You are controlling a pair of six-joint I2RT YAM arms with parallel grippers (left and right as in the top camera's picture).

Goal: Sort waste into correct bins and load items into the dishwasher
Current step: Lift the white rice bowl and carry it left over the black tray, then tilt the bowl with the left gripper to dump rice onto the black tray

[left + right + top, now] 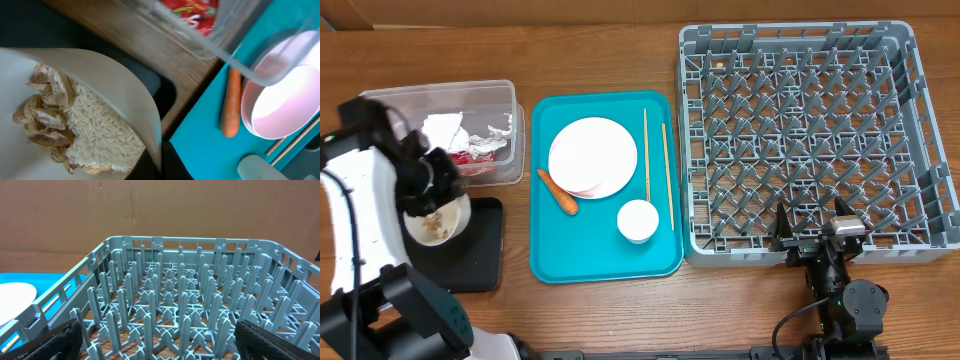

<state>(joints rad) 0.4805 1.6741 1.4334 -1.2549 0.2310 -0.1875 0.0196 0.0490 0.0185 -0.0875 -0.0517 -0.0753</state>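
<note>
Left gripper clamped on bowl rim, over black tray, near left | right gripper wide, idle by dish rack | step: dumping rice scraps | next: tilt bowl so scraps slide out

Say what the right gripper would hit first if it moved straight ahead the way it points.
The rack. The open right gripper points into it among the upright pegs, so it would probably strike the nearest pegs first, though depth is hard to judge.
</note>
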